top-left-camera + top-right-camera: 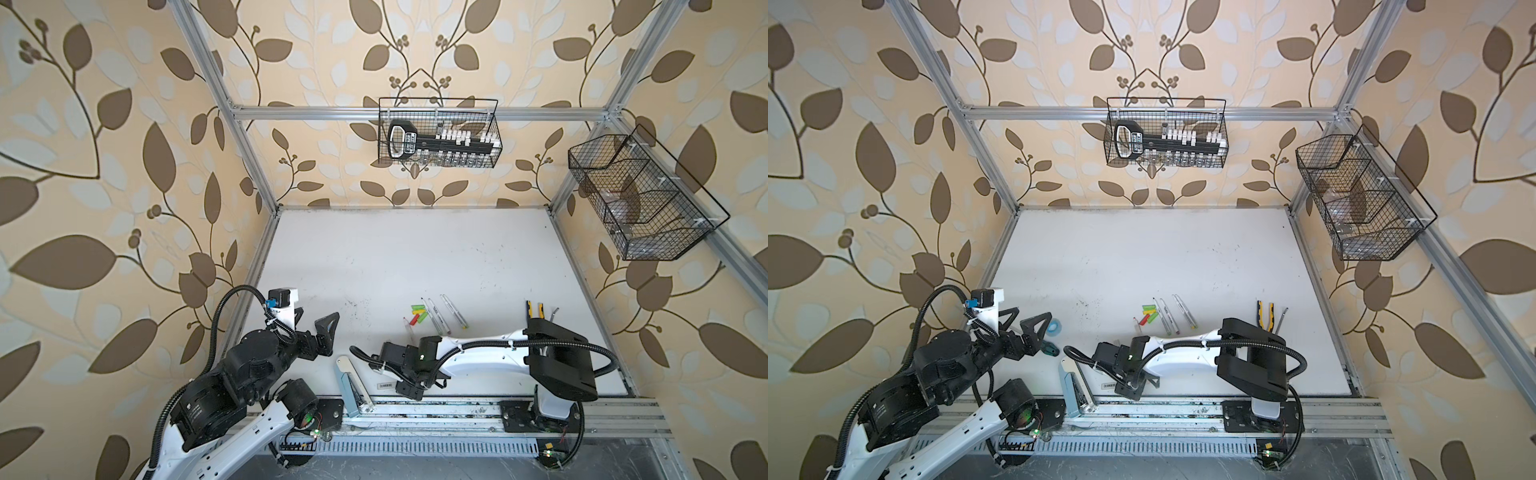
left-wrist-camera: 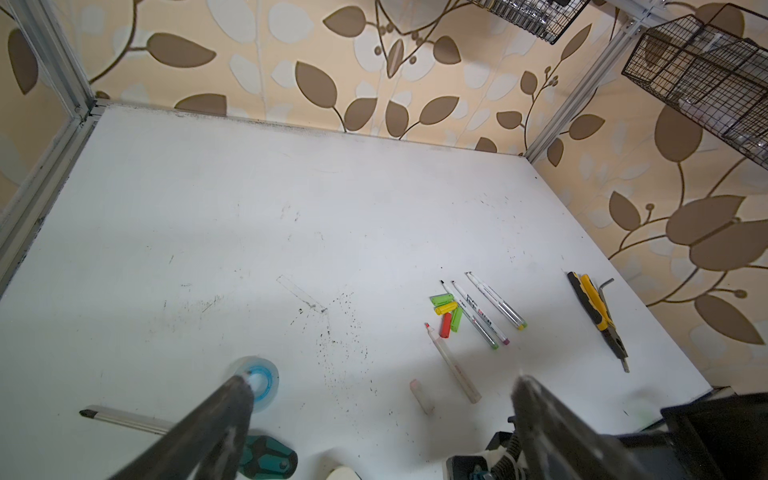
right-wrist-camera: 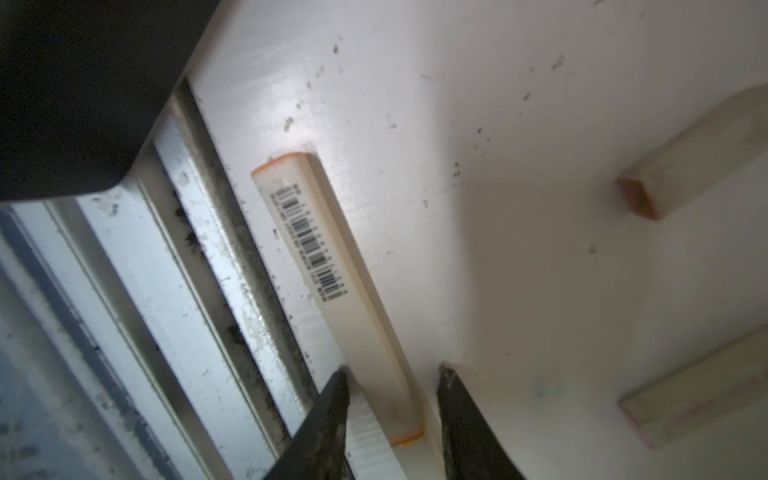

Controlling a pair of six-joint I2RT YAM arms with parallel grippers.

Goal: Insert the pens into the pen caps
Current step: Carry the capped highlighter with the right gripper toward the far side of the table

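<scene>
Progress: none capped.
Caps [image 2: 446,309] loose in cluster, slightly toward 6 o'clock from bench [image 1: 415,249] centre.
Slim pens [image 2: 478,312] at cluster's 3 o'clock, tips bare.
Thick pen [image 2: 455,365] at cluster's 7 o'clock; pale cap [image 2: 422,397] near it, apart.
Right pincer [image 3: 392,374] at bench 6 o'clock edge, part-open, straddling barcoded pen [image 3: 328,257]; no clamp visible.
Left pincer [image 2: 384,379] at 8 o'clock, wide, empty.
All insertions outstanding.

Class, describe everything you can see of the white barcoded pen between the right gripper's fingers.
The barcoded pen is a thick, flat-sided white barrel, plastic-looking, with a printed barcode strip and orange trim at both visible ends. It lies flat on the white table beside its metal edge rail. The right gripper straddles one end, jaws open, a gap showing on one side.
</scene>
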